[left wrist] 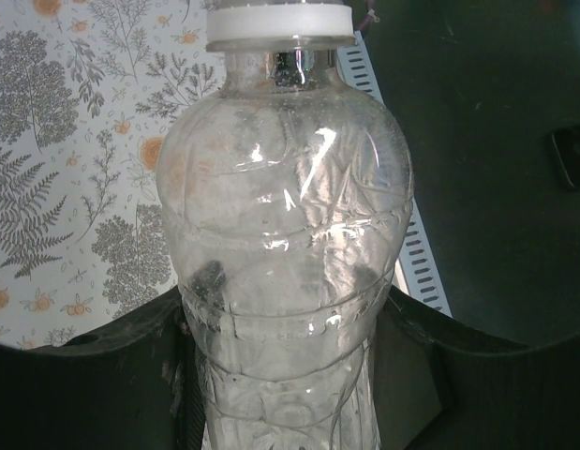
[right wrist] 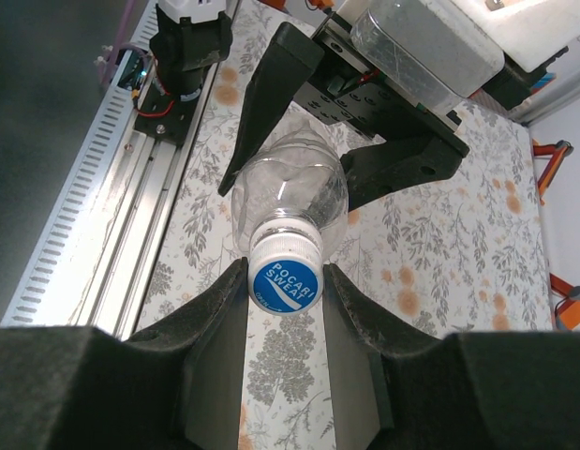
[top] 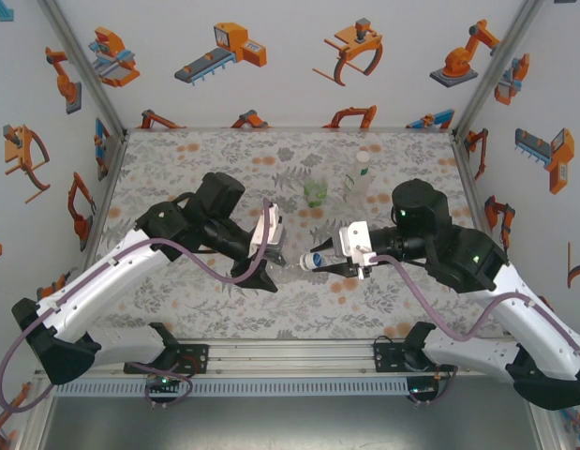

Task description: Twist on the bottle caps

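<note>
floral cloth (top: 177,169) covers the table, and cartoon robot prints line the walls. near the middle front, your left gripper (top: 271,266) is clamped on the body of a bottle (left wrist: 285,216). it holds the bottle on its side above the cloth, neck pointing at the right arm. your right gripper (top: 321,261) is closed on the cap (right wrist: 286,278) — white skirt, blue printed top — with a finger on each side. the cap sits on the neck; i can't tell whether it is threaded fully down. the green bottle (top: 315,193) and the tall bottle (top: 362,175) stand upright at the back, well apart from both grippers.

by the look of it, you're in the tightening step. line the right wrist's roll axis up with the bottle's axis before you turn, or the cap may cross-thread. press lightly toward the neck as you roll. the bottle looks thin and likely to dent — squeeze it too hard on the left and it could buckle, too softly and it could spin. if the wrist runs out of roll, release, wind back and regrip.
</note>
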Robot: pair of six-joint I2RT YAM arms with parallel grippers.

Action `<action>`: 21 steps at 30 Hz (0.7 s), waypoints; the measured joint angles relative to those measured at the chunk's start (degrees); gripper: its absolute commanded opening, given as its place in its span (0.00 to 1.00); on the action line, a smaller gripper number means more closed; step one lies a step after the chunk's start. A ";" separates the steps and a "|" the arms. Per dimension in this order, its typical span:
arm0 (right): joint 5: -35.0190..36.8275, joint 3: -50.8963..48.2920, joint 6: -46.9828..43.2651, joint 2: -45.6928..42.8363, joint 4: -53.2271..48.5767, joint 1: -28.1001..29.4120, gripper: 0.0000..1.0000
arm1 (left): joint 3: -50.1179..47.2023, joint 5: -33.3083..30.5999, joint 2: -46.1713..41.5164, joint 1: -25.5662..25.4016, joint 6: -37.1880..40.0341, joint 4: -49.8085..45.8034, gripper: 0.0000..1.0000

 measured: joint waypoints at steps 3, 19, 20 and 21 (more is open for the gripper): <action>0.02 -0.02 0.87 -0.11 0.48 0.00 0.00 | 0.24 0.04 0.04 0.00 0.00 0.02 0.00; 14.93 -2.34 36.63 1.05 3.23 -0.04 0.00 | 0.28 -11.10 -0.28 -0.37 -1.53 0.39 0.00; 16.33 -2.95 40.02 0.98 3.96 -0.02 0.00 | 0.26 -12.07 -0.37 -0.37 -1.68 0.55 0.00; 18.10 -3.82 44.61 0.74 5.03 0.00 0.00 | 0.20 -13.18 -0.52 -0.37 -1.84 0.70 0.00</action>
